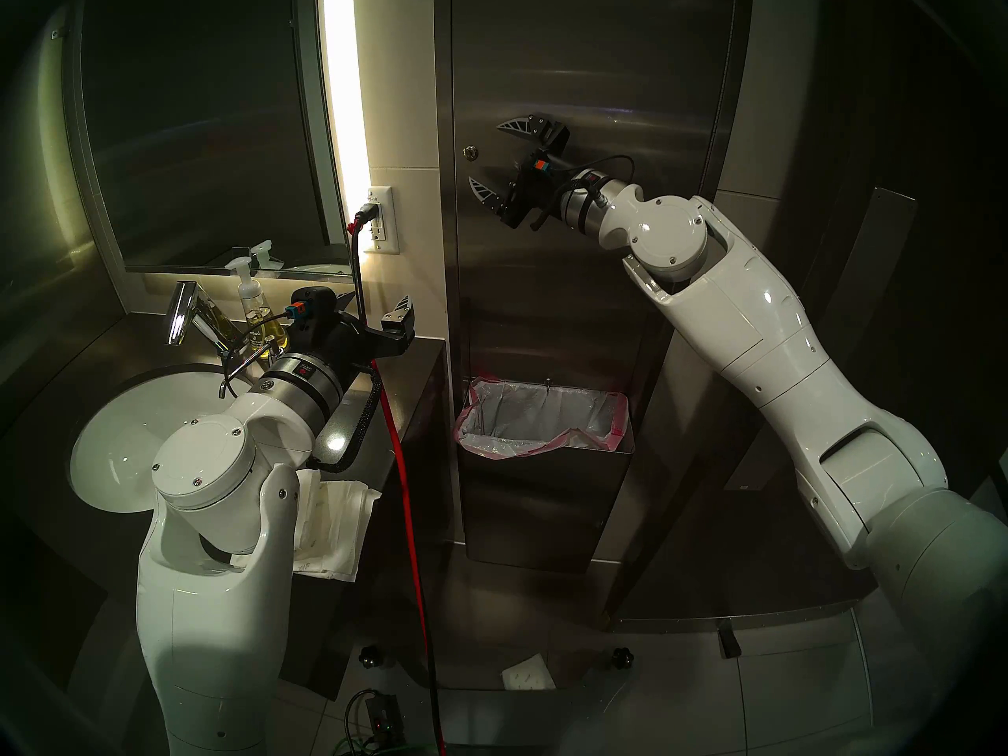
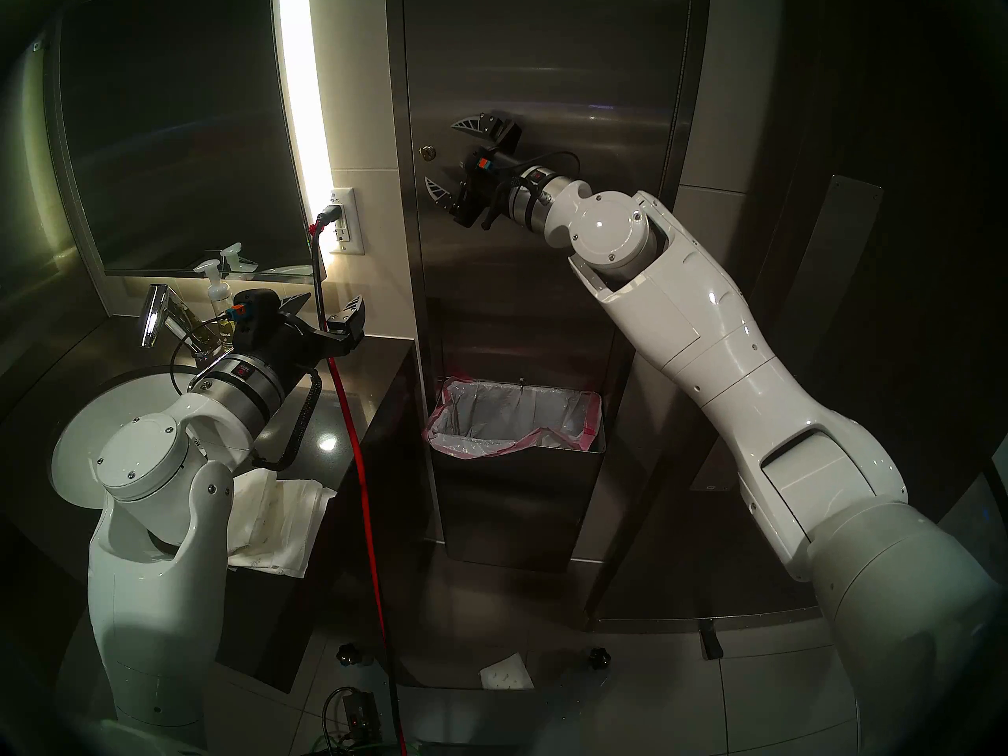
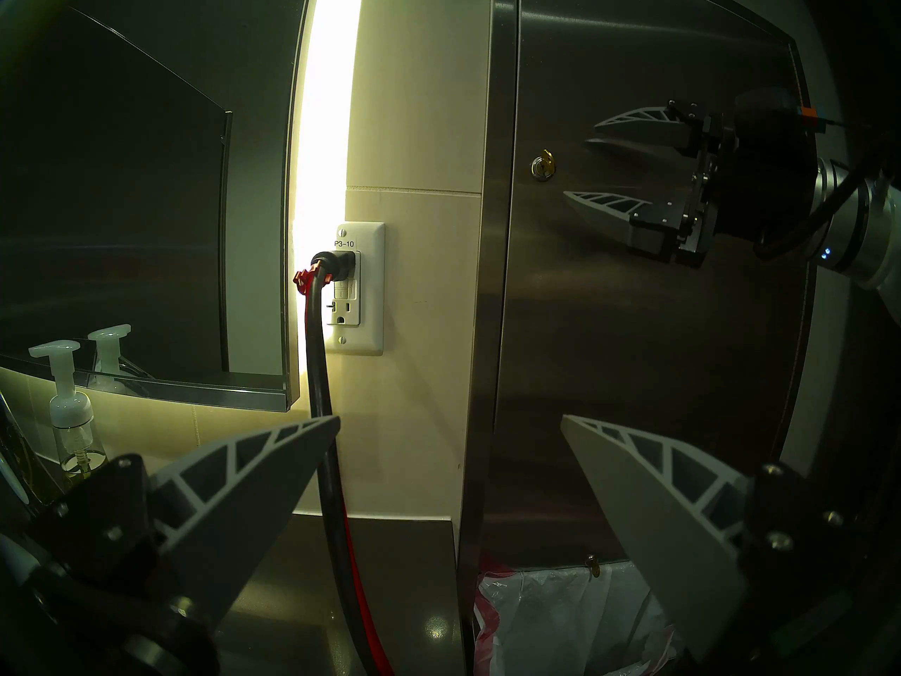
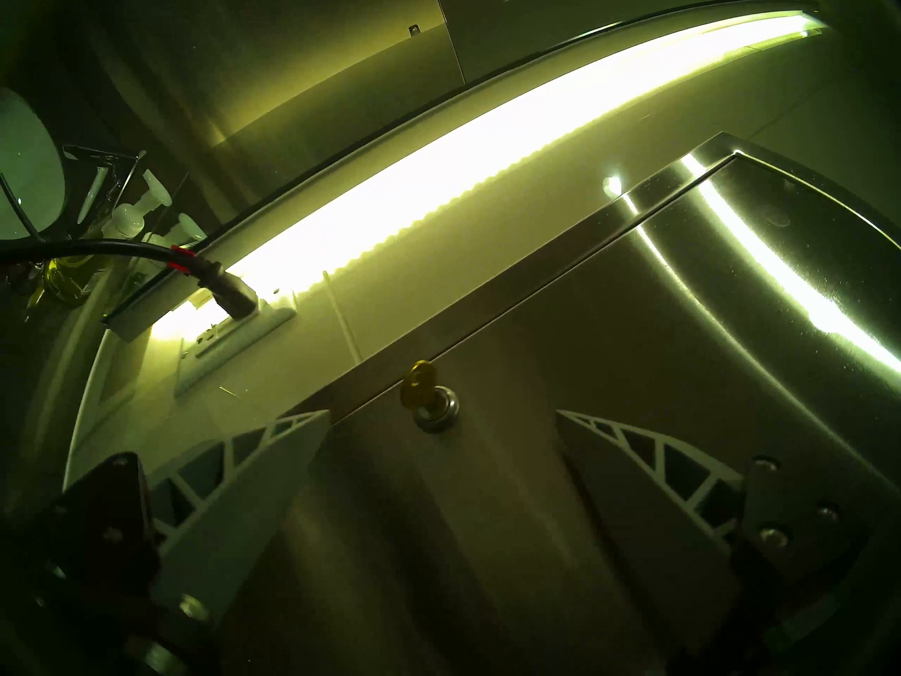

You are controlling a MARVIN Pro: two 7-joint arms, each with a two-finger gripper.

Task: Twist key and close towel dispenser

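Note:
The towel dispenser [image 1: 589, 56] is a tall brushed-steel wall cabinet, and its long door lies against the frame. The small brass key [image 1: 469, 151] sits in a round silver lock near the door's left edge. It also shows in the left wrist view [image 3: 547, 159] and the right wrist view [image 4: 417, 385]. My right gripper [image 1: 485, 154] is open and empty, just right of the key, with one finger above and one below its height, not touching it [image 4: 442, 412]. My left gripper [image 1: 379, 302] is open and empty over the counter, left of the cabinet. The lined waste bin [image 1: 545, 482] hangs below the door.
A red-and-black cable [image 1: 403, 466] runs from the wall outlet [image 1: 379, 220] down past my left gripper. A sink [image 1: 109, 438], faucet [image 1: 183, 313] and soap bottle [image 1: 256, 313] are at left under the dark-framed mirror [image 1: 191, 111]. White cloths [image 1: 333, 520] lie on the counter edge.

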